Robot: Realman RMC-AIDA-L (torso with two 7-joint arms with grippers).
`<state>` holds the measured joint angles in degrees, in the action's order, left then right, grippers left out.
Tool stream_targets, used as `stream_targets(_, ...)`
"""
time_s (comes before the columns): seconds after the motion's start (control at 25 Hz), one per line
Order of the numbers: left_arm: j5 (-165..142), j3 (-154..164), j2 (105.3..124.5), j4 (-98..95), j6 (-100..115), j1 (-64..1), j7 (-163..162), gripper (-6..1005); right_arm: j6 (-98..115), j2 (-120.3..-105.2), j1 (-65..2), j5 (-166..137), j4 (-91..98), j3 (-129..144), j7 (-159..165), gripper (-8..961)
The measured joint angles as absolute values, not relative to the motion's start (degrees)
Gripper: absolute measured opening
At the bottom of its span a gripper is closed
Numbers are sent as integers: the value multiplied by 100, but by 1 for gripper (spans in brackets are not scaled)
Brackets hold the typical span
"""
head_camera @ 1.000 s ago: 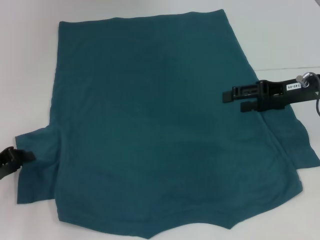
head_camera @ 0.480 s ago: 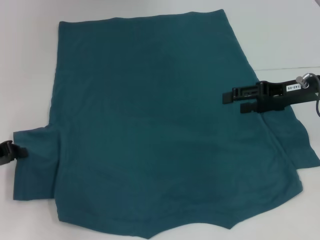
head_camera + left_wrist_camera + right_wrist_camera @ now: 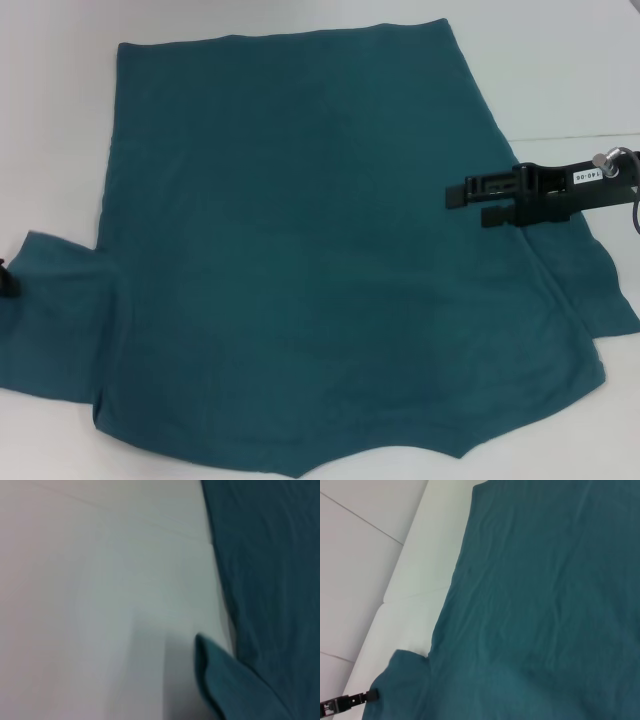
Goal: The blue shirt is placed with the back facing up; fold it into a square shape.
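Covering most of the pale surface [image 3: 560, 60], the blue shirt [image 3: 300, 250] lay spread flat, plain side up.

It was a dark teal-blue, soft-looking cloth with faint creases, its straight hem farthest from the robot and a sleeve [image 3: 55, 330] held by its end at the robot's left. The other sleeve [image 3: 605, 290] reached toward the right edge of the head view. The right gripper [image 3: 465, 202] hung over the shirt's right edge, its fingers parted and holding nothing. The left gripper [image 3: 8, 280] showed only as a dark tip at the left sleeve's edge; it was pinching the cloth.
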<state>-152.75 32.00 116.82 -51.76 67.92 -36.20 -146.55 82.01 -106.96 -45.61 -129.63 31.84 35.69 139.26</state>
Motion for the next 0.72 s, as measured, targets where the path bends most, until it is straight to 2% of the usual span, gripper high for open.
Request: stream_targets(0.72, -15893, 3700, 11610, -5471, 7418, -4157, -15374, 39, 8200, -10696, -4570, -12964, 3187, 3568, 13945, 914)
